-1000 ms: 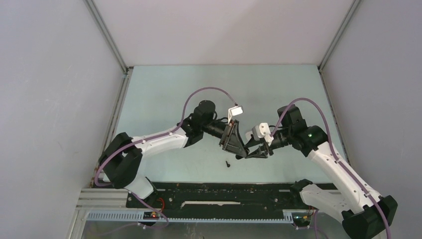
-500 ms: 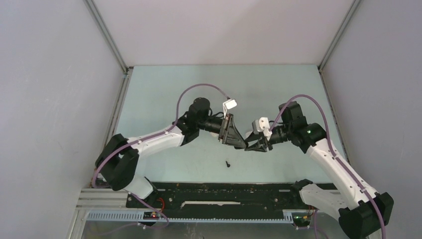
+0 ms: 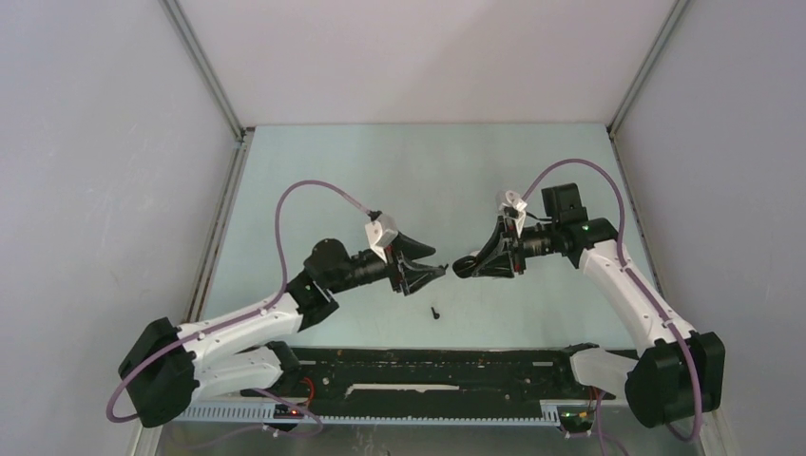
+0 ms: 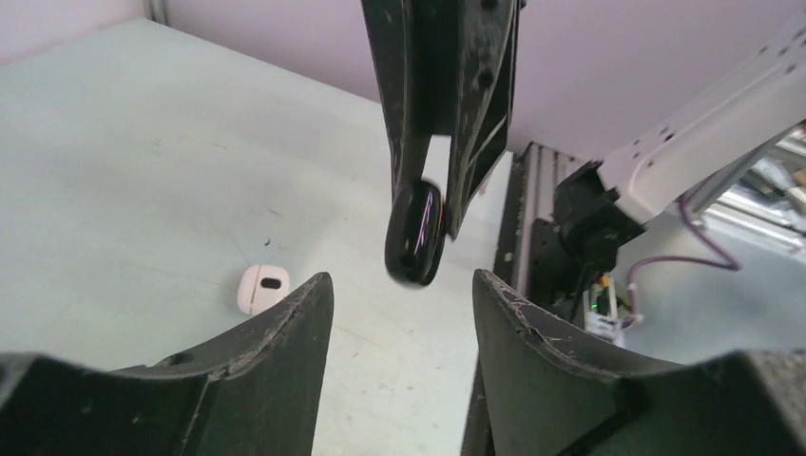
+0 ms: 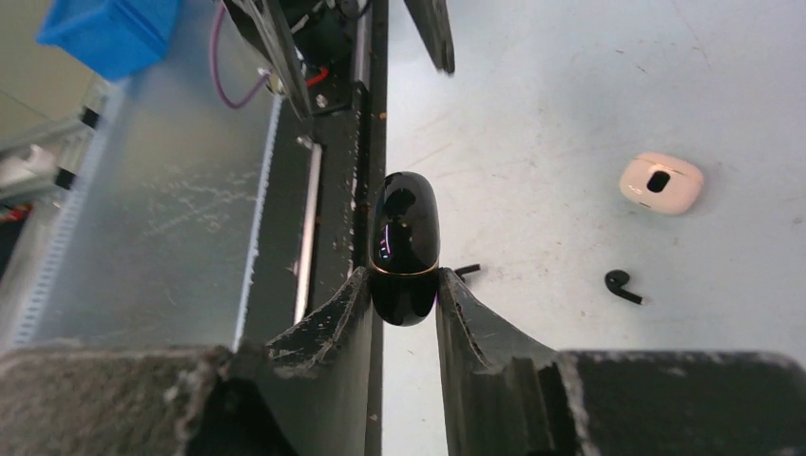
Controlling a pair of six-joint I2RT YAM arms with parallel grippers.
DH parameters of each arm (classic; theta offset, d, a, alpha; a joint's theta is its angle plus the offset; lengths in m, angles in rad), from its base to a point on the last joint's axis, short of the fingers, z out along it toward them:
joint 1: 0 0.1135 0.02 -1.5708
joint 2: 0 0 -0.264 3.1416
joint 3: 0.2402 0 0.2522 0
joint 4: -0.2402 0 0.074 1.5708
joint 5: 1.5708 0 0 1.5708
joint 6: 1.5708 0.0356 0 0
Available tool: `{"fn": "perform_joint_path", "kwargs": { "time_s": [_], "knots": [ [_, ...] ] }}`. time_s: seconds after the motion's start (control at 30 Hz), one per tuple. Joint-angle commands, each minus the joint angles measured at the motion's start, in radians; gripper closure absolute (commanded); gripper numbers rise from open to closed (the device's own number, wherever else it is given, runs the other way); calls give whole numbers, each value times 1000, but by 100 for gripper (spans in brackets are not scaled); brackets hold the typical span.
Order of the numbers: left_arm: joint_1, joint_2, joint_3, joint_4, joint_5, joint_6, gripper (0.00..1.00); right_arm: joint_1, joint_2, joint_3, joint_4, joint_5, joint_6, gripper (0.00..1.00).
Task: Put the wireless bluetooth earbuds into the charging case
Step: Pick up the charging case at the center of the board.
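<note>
**Ana:** Which step was in hand over the pale green table [image 3: 314,190]?

**Ben:** Readying the case, as I judged it; no bud had gone in. The two arms met in mid-air above the near middle of the table. The right gripper [image 5: 402,285] was clenched on a glossy black pebble-shaped charging case [image 5: 403,237], pinching its lower end. The left gripper [image 4: 401,290] faced it from the left with its fingers spread wide, grasping nothing, the case hanging just beyond its tips.

**Ana:** And the buds?

**Ben:** Down on the table. A black short-stemmed earbud [image 5: 623,285] lay near the front edge, below the two grippers and apart from both.

**Ana:** So what did the next move call for?

**Ben:** A thin gold seam ran round the case, and the lid looked shut. I reckoned the free left fingers would have to open it, or take the case over, before either arm could go down for a bud. A part that small would want a careful pinch.

**Ana:** Anything you couldn't make out?

**Ben:** Several things. A pale rounded piece [image 5: 662,182] with a dark oval mark lay on the table farther off; I couldn't tell whether it was a second case or a bud, and the overhead view showed only a bit of it. A short dark stem [image 5: 466,271] poked out beside the right finger, perhaps another black bud, mostly hidden. The inside of the case wasn't visible either.
</note>
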Motion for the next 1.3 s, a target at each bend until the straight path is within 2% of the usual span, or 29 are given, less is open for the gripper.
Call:
{"fn": "perform_joint_path", "kwargs": {
  "time_s": [0.0, 0.2, 0.47, 0.77, 0.97, 1.03, 1.17, 1.27],
  "knots": [
    [-37, 7, -73, 176, -124, 142, 38, -44, 31, 29, 73, -157, 124, 100],
    [-41, 121, -113, 389, -100, 16, 36, -83, 40, 29, 71, -257, 124, 100],
    [-59, 316, -58, 609, 10, -168, 39, -85, 38, 29, 55, -258, 100, 100],
    [-77, 394, -1, 663, 61, -221, 46, -91, 37, 29, 44, -249, 84, 100],
    [-81, 421, 30, 662, 89, -243, 59, -91, 42, 29, 36, -247, 74, 100],
    [-82, 430, 39, 655, 100, -245, 67, -91, 40, 29, 37, -243, 75, 100],
    [-84, 433, 42, 625, 124, -226, 83, -90, 38, 29, 35, -208, 72, 82],
    [-94, 402, 34, 520, 127, -126, 89, -91, 28, 29, 19, -145, 41, 64]
  ]
}}
